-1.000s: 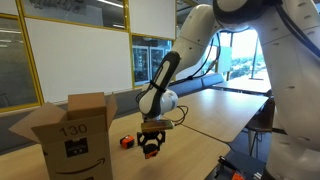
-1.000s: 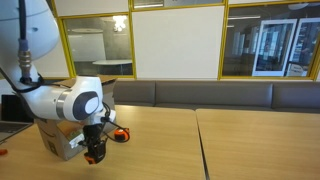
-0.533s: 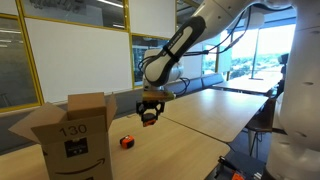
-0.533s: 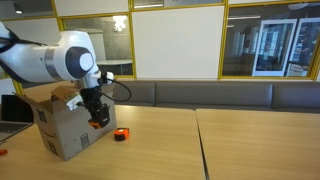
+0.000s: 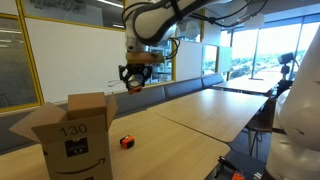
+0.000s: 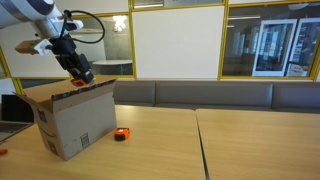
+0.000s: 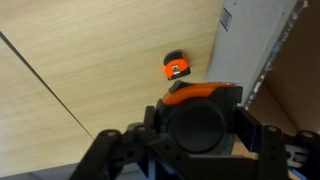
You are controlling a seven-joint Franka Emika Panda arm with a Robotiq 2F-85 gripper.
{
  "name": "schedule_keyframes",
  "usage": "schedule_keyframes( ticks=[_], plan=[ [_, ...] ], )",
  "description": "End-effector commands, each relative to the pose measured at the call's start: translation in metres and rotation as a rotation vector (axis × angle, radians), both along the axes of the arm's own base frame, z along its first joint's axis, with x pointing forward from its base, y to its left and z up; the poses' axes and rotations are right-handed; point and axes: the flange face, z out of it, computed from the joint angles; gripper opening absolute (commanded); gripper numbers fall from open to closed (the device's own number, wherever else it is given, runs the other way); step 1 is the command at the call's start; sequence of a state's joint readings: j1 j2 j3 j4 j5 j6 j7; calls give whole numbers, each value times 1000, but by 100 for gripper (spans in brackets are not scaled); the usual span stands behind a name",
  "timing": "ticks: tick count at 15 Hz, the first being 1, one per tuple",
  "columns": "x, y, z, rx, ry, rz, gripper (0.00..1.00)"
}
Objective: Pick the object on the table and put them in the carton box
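Above the carton box (image 6: 70,130) rim, your fingers (image 7: 245,128) are gripping the black item with orange tip (image 7: 205,118), partway closed. The tiny orange-and-black block (image 5: 126,142) is lying on open table (image 6: 200,145) beside the box.

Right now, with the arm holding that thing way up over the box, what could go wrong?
The gripper holds the black item with orange tip high above the carton box; dropped from there, it might hit a raised flap and bounce out. The orange-and-black block lies near the box, so reaching for it could nudge the box.
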State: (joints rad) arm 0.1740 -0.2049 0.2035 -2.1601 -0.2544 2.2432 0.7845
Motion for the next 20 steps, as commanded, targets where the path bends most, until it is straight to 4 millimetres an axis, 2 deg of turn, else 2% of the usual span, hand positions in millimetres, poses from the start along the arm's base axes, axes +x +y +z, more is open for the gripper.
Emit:
schedule_keyframes(
  ticks=[1,4,8,14,20],
  plan=[
    [17,38,42,-38,-54,57,53],
    [36,69,47,-36,-76,122,53],
    [73,102,30,-24,-61,194,53],
    [123,138,-18,39,-3,280,53],
    [149,152,-83,143,104,311,53]
  ],
)
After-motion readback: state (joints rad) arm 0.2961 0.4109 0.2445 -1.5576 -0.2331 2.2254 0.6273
